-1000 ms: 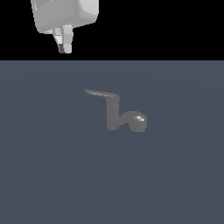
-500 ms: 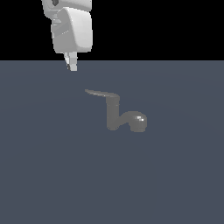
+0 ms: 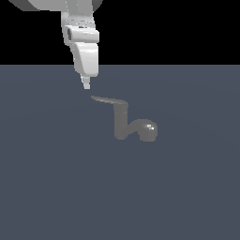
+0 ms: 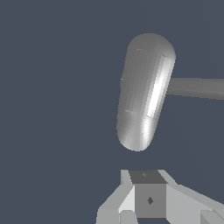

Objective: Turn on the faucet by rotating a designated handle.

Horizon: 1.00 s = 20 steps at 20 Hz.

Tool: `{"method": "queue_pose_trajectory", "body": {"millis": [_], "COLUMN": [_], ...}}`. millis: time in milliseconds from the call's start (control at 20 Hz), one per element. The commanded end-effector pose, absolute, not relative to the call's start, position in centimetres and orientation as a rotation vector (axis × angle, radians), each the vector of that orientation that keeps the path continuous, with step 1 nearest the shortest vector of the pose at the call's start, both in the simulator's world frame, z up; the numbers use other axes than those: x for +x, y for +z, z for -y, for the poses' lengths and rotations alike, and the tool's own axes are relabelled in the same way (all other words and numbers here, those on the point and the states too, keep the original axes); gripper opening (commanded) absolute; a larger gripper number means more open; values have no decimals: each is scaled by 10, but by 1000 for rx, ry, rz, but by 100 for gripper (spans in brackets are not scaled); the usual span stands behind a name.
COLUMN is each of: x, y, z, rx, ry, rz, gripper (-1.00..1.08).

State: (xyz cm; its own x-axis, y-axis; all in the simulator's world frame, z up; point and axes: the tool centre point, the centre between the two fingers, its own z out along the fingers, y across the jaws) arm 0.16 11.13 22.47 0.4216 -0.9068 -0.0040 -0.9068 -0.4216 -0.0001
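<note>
White blocky arm (image 3: 84, 47) — pale tapered gripper (image 3: 86, 85)

My white, pale-grey-shaded gripper (image 3: 86, 85) hangs over a plain slate-blue floor (image 3: 56, 187); the matte grey faucet (image 3: 123, 123) shows one glossy white highlight.

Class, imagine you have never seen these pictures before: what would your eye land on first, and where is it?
First, the white hand coming down from the top of the exterior view, its tip just above the thin handle. Next, the small grey faucet standing alone mid-scene on the dark floor, its glossy bulb toward the exterior view's right. In the wrist view, the faucet fills most of the picture.
</note>
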Motion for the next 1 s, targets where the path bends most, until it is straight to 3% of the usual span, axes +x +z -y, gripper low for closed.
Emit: {"method": "queue_pose_trajectory", "body": {"millis": [0, 500, 950], "x": [15, 55, 65], "y": [213, 180, 172], "z": [-108, -94, -89], "rx": [-2601, -2457, -2417], "ry": [3, -1, -1], "rz": [-1760, -1960, -2008], "gripper": [-100, -100, -100]}}
